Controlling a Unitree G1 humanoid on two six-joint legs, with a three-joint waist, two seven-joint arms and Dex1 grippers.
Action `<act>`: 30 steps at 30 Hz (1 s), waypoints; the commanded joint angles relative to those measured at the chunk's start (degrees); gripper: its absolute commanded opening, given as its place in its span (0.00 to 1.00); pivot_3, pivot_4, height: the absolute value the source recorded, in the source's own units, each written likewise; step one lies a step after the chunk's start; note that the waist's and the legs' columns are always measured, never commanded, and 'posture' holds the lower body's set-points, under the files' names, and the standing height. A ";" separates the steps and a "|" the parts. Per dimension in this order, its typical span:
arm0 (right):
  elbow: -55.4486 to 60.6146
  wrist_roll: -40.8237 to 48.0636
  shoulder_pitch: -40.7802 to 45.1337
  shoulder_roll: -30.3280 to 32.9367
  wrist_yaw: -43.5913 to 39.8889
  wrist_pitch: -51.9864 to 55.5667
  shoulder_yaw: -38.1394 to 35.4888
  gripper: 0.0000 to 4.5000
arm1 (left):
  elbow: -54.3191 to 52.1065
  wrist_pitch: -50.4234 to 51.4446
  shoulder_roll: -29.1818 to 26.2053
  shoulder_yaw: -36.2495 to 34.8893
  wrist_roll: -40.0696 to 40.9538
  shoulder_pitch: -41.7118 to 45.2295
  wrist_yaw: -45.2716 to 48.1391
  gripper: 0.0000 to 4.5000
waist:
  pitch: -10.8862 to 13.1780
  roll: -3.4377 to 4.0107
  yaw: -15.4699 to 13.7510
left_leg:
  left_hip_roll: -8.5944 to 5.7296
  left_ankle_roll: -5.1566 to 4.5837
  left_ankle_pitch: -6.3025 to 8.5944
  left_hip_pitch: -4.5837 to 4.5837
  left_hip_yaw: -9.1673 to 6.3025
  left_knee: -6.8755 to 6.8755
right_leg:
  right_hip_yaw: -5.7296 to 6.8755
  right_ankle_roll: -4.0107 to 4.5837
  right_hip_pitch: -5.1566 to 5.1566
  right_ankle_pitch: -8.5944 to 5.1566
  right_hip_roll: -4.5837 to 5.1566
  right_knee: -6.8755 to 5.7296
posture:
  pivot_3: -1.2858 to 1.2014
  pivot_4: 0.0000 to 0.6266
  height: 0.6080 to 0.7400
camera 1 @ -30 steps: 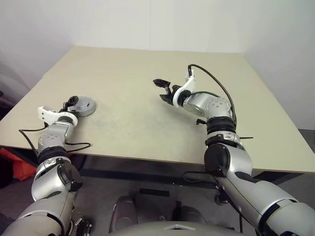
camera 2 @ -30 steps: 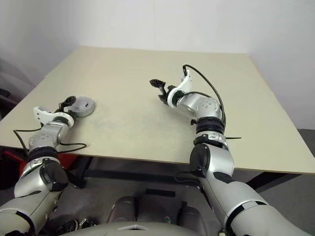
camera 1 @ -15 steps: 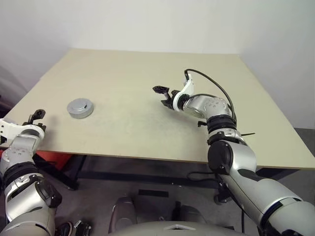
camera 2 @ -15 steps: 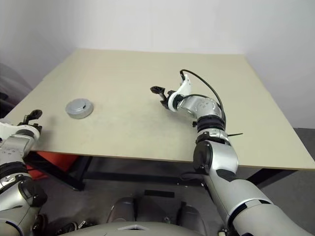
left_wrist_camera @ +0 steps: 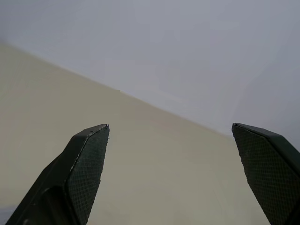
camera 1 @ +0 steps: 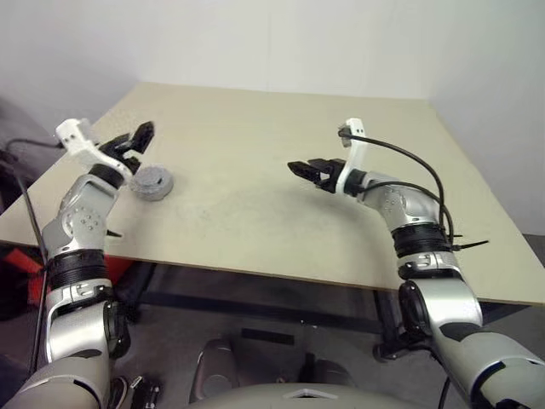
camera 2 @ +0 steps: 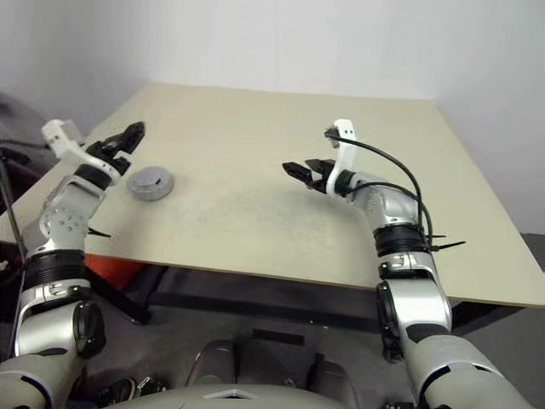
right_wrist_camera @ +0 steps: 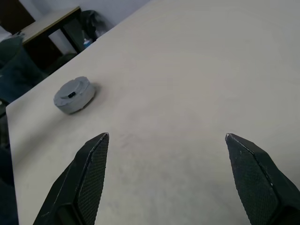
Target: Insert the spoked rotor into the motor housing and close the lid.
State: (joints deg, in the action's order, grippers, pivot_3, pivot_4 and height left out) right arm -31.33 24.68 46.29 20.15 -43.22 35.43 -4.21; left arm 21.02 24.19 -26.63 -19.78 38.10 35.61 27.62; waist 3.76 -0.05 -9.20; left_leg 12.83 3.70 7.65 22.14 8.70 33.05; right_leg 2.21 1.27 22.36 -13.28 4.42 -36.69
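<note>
The lid (camera 1: 154, 182), a pale grey round disc with a small dark centre piece, lies flat near the table's left edge and also appears as the lid (right_wrist_camera: 74, 95) in the right wrist view. It looks thick, and I cannot tell what is under it. The spoked rotor is out of view. My left gripper (camera 1: 140, 135) hovers open in the air just above and behind the lid, holding nothing; its fingers (left_wrist_camera: 89, 159) stand wide apart. My right gripper (camera 1: 305, 168) is open and empty over the middle of the table, pointing left toward the lid.
The beige table (camera 1: 255, 221) meets white walls at the back and right. Its front edge runs close below both arms. A dark desk (right_wrist_camera: 51, 28) and dark chairs stand beyond the table's left side. Something red (camera 2: 119, 268) lies under the table at the left.
My left gripper left the lid, drew back to the table's front left corner, then rose to hover above the lid. My right gripper rolled and drew back to the right. The lid stayed put.
</note>
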 commanded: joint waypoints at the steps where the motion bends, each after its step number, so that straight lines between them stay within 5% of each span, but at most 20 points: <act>1: 3.47 -2.05 -1.14 3.68 -3.90 -3.86 0.66 1.00 | -1.21 0.20 -0.02 5.78 -3.50 1.02 6.45 0.99 | 0.00 -0.01 0.35 | 0.00 -0.01 0.01 0.01 0.02 0.00 | -0.01 0.00 0.00 0.00 0.00 0.01 | 0.52 0.00 1.00; 9: 3.64 -9.03 -5.62 7.92 -6.57 -14.43 3.25 1.00 | 1.78 -4.42 2.42 18.67 -14.79 0.85 14.44 0.99 | 0.00 0.00 0.67 | -0.01 -0.09 0.04 -0.01 0.08 0.01 | -0.06 0.03 0.02 0.01 0.00 0.03 | 0.52 0.00 1.00; 30: 7.88 -9.69 -13.14 6.51 -3.29 -25.94 0.67 1.00 | -4.62 -6.08 7.82 19.99 -21.89 -0.92 10.84 0.99 | 0.00 0.01 0.71 | -0.01 -0.20 0.09 -0.09 0.13 0.02 | -0.10 0.05 -0.04 0.01 0.00 0.04 | 0.52 0.00 1.00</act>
State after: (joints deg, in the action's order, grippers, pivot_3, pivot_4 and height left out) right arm -24.89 14.62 32.71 26.55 -46.19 11.56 -2.18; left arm 18.93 18.18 -18.94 0.54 16.43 34.33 38.96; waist 3.76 -0.04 -8.49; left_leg 12.81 3.49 7.74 22.06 8.83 33.07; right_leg 2.10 1.32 22.32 -13.27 4.42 -36.65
